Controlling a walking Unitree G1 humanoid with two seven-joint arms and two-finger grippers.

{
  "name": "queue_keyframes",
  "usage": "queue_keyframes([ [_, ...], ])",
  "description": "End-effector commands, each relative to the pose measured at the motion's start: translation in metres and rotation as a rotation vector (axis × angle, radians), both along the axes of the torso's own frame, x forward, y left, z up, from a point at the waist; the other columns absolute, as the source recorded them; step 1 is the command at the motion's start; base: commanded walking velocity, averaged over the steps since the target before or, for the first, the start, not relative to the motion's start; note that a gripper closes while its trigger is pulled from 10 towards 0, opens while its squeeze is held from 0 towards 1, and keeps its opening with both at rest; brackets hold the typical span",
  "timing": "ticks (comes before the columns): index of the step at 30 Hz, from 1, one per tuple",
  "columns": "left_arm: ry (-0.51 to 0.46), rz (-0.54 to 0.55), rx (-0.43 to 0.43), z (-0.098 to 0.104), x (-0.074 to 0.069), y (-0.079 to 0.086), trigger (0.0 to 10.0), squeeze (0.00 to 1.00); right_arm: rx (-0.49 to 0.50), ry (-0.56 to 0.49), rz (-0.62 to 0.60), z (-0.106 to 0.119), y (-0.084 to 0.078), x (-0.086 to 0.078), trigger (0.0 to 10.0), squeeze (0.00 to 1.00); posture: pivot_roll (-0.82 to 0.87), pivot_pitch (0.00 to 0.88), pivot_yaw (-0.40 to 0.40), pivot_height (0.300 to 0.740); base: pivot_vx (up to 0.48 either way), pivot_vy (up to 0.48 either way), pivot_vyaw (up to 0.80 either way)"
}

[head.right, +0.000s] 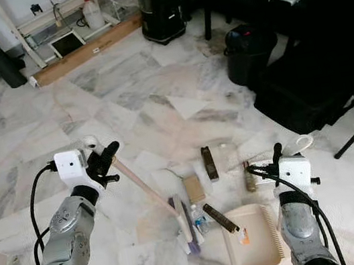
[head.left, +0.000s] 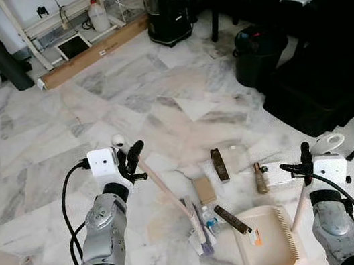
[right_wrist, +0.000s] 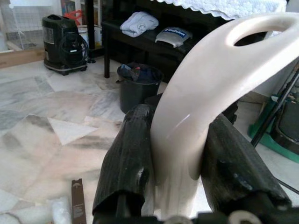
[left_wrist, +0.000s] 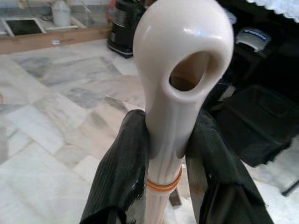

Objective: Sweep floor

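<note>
The left tool (head.left: 130,159) pinches the broom (head.left: 166,192) near its handle top, its head resting just left of the dustpan (head.left: 266,240). The right tool (head.left: 305,164) is clamped on the dustpan's upright handle. One dark wrapper (head.left: 231,218) lies on the pan's left rim; the small bottle (head.left: 210,221), card (head.left: 204,189) and other litter (all just beyond the pan) remain on the floor (head.left: 47,168), so most sweeping seems left.
</note>
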State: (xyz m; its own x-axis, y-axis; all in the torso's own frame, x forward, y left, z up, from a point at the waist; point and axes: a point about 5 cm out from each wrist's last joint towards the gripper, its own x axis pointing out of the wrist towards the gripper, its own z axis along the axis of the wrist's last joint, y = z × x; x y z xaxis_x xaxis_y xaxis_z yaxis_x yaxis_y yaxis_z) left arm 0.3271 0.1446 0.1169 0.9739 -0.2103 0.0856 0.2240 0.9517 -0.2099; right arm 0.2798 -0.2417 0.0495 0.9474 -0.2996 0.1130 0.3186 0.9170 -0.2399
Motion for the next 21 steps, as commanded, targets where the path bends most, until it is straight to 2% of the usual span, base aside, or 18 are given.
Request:
queue_keyframes([
  [1, 0.038, -0.080, -0.045, -0.005, -0.003, -0.012, 10.0, 0.00, 0.000, 0.118, -0.022, -0.021, -0.006, -0.015, 10.0, 0.00, -0.05, 0.225, 0.053, 0.740, 0.000, 0.000, 0.00],
  [7, 0.066, -0.136, -0.080, -0.007, -0.005, -0.019, 10.0, 0.00, 0.007, 0.111, -0.022, -0.020, -0.006, -0.015, 10.0, 0.00, -0.05, 0.230, 0.056, 0.740, 0.000, 0.000, 0.00],
  [12, 0.101, -0.233, -0.153, -0.006, -0.009, -0.030, 10.0, 0.00, 0.024, 0.108, -0.034, -0.020, -0.006, -0.016, 10.0, 0.00, -0.05, 0.234, 0.058, 0.740, 0.000, 0.000, 0.00],
  [21, 0.110, -0.289, -0.215, 0.004, -0.014, -0.029, 10.0, 0.00, 0.041, 0.111, -0.027, -0.020, -0.002, -0.013, 10.0, 0.00, -0.03, 0.225, 0.061, 0.740, 0.000, 0.000, 0.00],
])
